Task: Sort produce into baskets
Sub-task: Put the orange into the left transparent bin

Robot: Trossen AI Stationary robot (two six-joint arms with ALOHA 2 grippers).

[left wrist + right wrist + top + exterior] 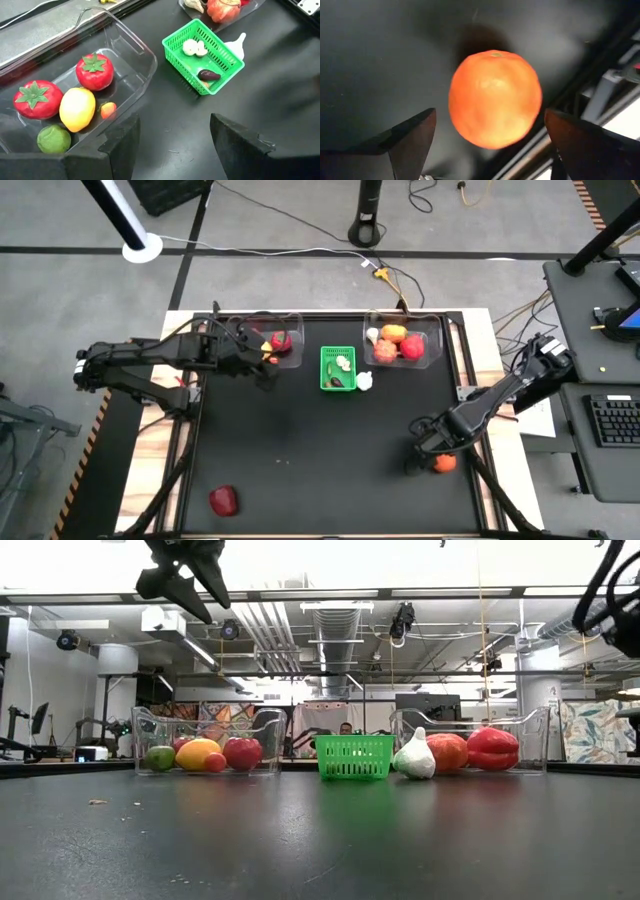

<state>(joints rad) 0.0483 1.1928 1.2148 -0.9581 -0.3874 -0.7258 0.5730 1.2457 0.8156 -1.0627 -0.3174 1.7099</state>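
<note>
An orange (495,97) lies on the black table near its right edge and also shows in the high view (446,463). My right gripper (492,145) is open, with one finger on each side of the orange and a gap to each; in the high view the gripper (430,457) is just left of it. My left gripper (172,132) is open and empty, above the table by the near side of the left clear bin (125,45), which holds two red tomatoes, a lemon (76,108) and a lime. A red fruit (223,500) lies at the near left.
The green basket (338,369) stands at the far middle with small pieces in it, and a white garlic (365,380) lies beside it. The right clear bin (400,343) holds red and orange produce. A metal rail (600,100) runs close beside the orange.
</note>
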